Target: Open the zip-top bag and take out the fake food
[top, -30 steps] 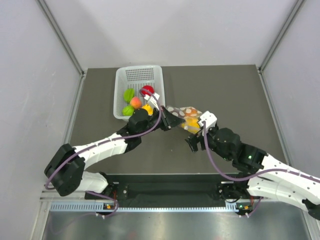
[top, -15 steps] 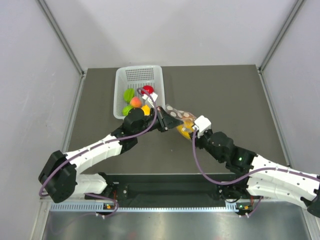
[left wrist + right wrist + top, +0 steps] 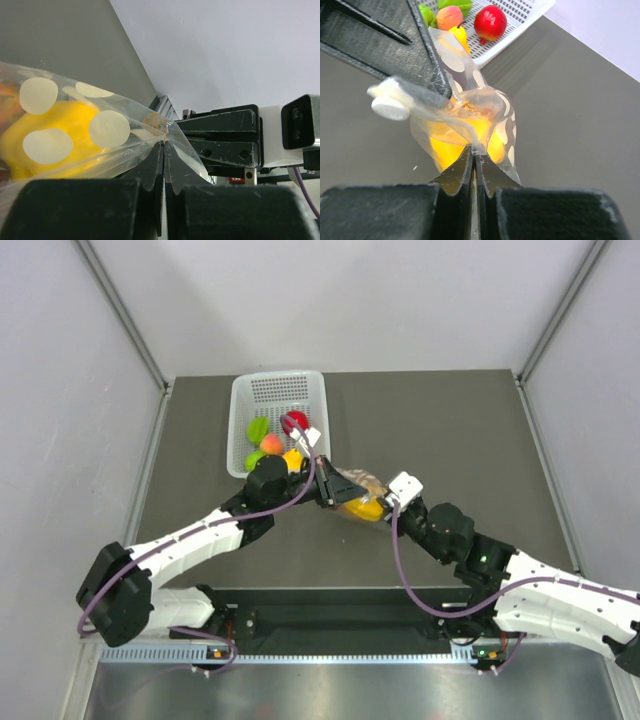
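The left pincer is pressing its two black fingers flat together, trapping a fold of the zip-top bag between the tips. The right pincer is doing the same from the opposite side, its fingers meeting on a thin pleat of clear film at the bag's near edge. In the overhead view the two pincers are crowding in on the bag from left and right, leaving only a small patch of it showing. That patch is sitting over the middle of the dark surface, just in front of the white perforated basket. Whether the bag is touching the surface is not showing.

Much is staying hidden. The zip strip is not standing out clearly in any view. A pale blurred lump at the bag's left end is sitting too close to the right wrist lens to identify. Of the fake food in the bag, only the yellow bell pepper is reading plainly. An orange smear is running off the left edge of the left wrist view, and a dark maroon piece is showing.

The bag is looking clear and crinkled, dotted with cream-white circles and stretching taut between the two grips.

A red apple, a peach piece and green pieces are lying in the basket.
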